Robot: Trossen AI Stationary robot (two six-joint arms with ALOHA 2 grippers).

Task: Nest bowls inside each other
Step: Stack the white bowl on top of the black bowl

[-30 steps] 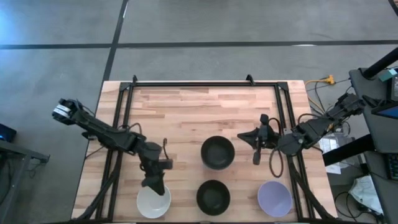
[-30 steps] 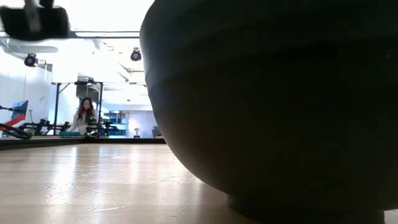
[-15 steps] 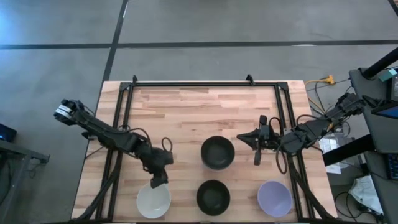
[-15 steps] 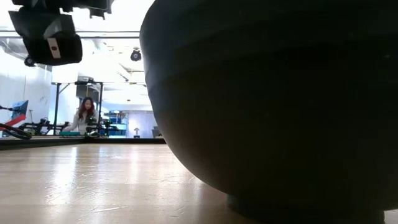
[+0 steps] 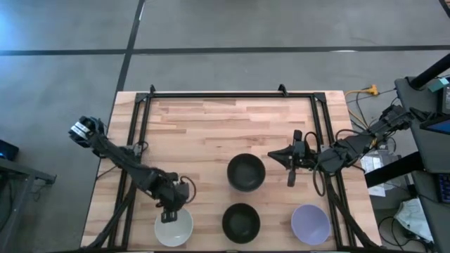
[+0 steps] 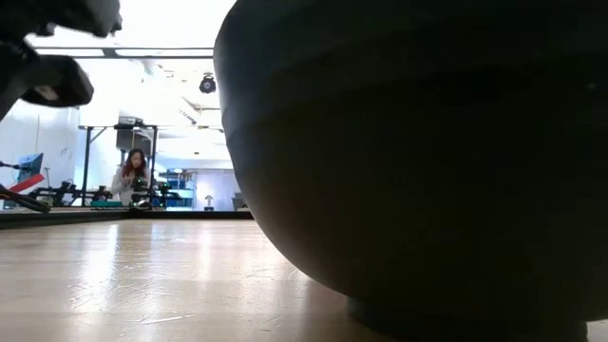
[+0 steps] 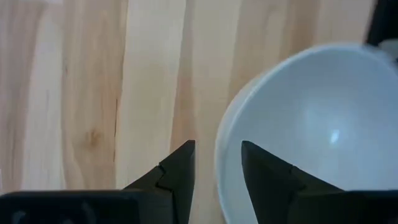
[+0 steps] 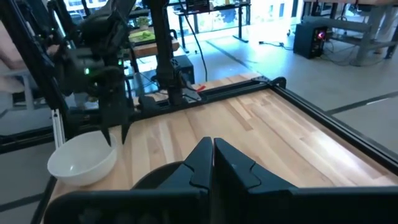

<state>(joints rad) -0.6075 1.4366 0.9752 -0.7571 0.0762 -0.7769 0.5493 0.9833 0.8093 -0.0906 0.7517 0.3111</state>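
I am lowering my left gripper (image 7: 216, 163), fingers narrowly apart, astride the white bowl's (image 5: 174, 226) rim at the worktop's (image 5: 211, 133) near-left corner, closer than a second ago, readying a grasp; right gripper (image 5: 291, 158) closed, waiting.

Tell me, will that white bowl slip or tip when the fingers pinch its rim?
The white bowl looks smooth and glossy, so it may slip. The left gripper straddles only one edge of the rim, so the bowl will probably hang tilted. It looks rigid, so it should keep its shape.
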